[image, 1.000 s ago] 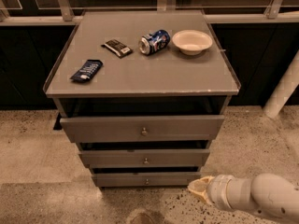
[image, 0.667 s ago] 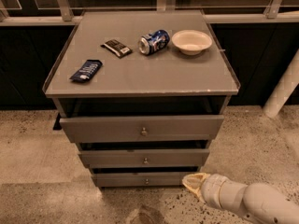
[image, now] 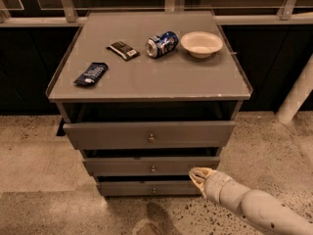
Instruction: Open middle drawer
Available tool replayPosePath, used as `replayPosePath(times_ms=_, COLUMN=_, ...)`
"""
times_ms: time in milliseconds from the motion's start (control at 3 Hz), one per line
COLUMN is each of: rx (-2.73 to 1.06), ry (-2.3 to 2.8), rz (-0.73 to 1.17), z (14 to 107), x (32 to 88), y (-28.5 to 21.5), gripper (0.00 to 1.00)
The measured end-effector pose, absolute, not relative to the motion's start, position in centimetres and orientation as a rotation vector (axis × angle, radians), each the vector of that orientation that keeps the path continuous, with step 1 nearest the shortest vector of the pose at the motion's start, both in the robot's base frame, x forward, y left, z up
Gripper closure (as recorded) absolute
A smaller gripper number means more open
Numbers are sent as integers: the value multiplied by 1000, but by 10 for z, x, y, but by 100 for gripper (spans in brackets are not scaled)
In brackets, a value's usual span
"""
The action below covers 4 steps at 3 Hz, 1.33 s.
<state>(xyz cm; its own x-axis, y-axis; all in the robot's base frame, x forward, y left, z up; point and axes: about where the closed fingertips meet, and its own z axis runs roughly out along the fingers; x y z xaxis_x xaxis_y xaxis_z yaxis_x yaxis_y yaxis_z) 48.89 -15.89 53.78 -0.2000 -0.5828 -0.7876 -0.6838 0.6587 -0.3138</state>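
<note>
A grey cabinet has three drawers with small round knobs. The middle drawer [image: 151,166] sits between the tallest top drawer [image: 149,134] and the shortest bottom drawer [image: 146,188]. Its knob [image: 153,169] is at the centre of its front. The top drawer stands pulled out a little; the middle one juts out slightly less. My gripper [image: 197,174] reaches in from the lower right on a white arm [image: 249,204]. Its tip is just in front of the right part of the middle drawer's front, to the right of the knob.
On the cabinet top [image: 195,82] lie a blue snack packet [image: 91,74], a dark snack bar [image: 122,50], a tipped blue can [image: 162,44] and a white bowl [image: 201,43]. A white post [image: 296,94] stands at the right. The floor is speckled stone.
My gripper and arm have moved left and upward from the floor area at the lower right towards the drawer fronts. The drawers have not moved.
</note>
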Motion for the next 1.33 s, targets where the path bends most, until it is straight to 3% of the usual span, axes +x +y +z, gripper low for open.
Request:
replayPosePath(times_ms=667, rx=-990, ry=1873, rz=104, z=537, x=495, y=-153, gripper=100)
replayPosePath(times_ms=1333, rx=-889, ry=1773, rz=-49, z=511, x=545, y=-158, gripper=100)
